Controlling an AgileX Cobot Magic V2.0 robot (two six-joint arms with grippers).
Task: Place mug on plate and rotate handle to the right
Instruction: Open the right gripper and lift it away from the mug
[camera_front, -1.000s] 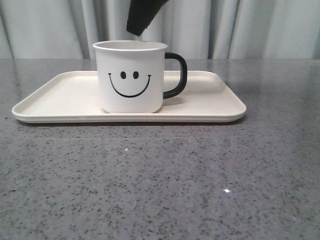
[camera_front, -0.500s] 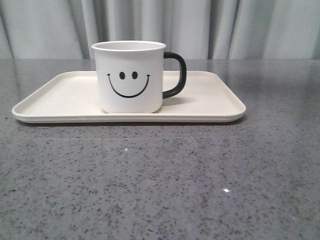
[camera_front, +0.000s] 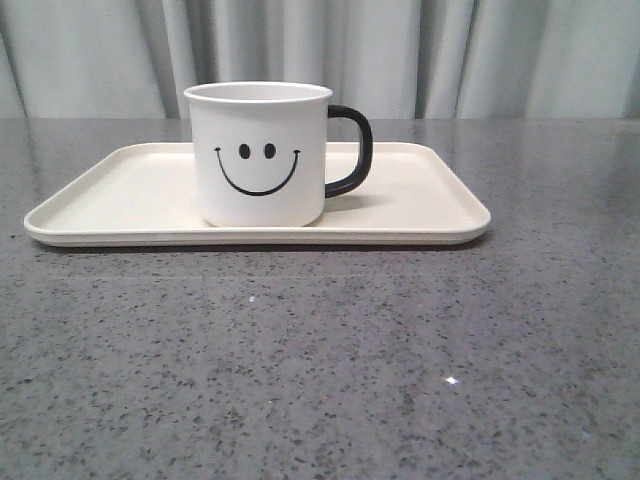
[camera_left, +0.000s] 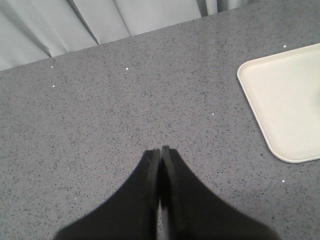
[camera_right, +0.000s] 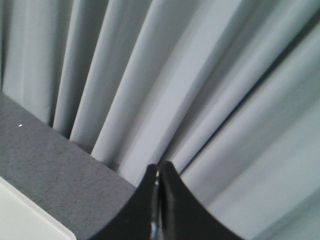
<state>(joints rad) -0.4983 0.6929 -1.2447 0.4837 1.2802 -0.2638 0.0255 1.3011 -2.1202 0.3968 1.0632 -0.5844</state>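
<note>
Already the mug stands upright on the plate in the front view, a little left of the plate's middle, with the smiley face toward the camera. The handle points to the right side, so the task looks finished by judgement. No gripper shows in this view. The plate rests flat on the grey speckled surface, and a curtain hangs behind.

The mug looks like enamel or glazed ware: stiff, smooth and probably slippery, not heavy while it is empty, and it could chip if it is knocked. If it needed another correction, a good hold would be across the rim and wall on the side away from the handle, or on the handle loop itself for turning. The plate is wide and low, so it may slide on the smooth surface if the mug is pushed sideways.

In the left wrist view, the left gripper is closed with its fingers pressed together and holds nothing. It hovers over the bare surface, well apart from a corner of the plate.

In the right wrist view, the right gripper is also closed and empty. It faces mostly the curtain, with a small pale corner, probably the plate, low in the picture.
</note>
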